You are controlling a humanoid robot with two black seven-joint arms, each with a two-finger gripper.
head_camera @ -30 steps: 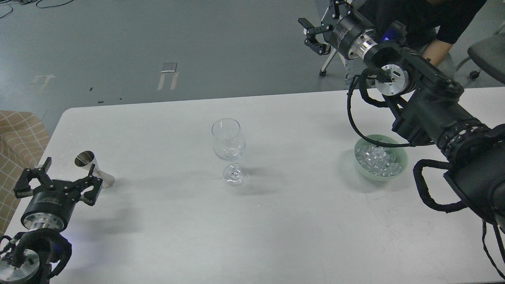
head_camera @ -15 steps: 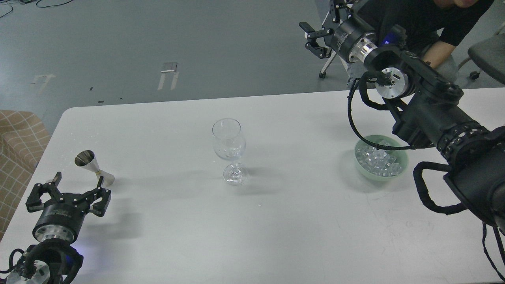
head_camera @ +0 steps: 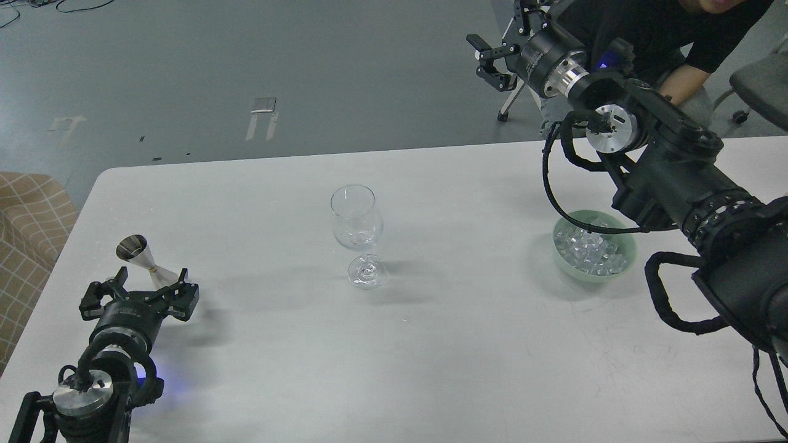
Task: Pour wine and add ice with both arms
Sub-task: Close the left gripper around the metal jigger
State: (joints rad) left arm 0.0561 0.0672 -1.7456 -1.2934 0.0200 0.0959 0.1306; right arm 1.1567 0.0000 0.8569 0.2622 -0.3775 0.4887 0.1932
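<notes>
Resting in a pale green bowl (head_camera: pixel 622 263) on the right of the white table (head_camera: pixel 431 357), the ice (head_camera: pixel 591 253) forms a heap with no single long axis; the wine glass (head_camera: pixel 357 231) stands upright at centre; a steel jigger (head_camera: pixel 143 259) stands upright at the left; the left gripper (head_camera: pixel 140 294) sits just beside the jigger, fingers spread, holding nothing; the right gripper (head_camera: pixel 489 58) hangs beyond the far edge, fingers parted, empty; a seated person (head_camera: pixel 671 37) is behind it
</notes>
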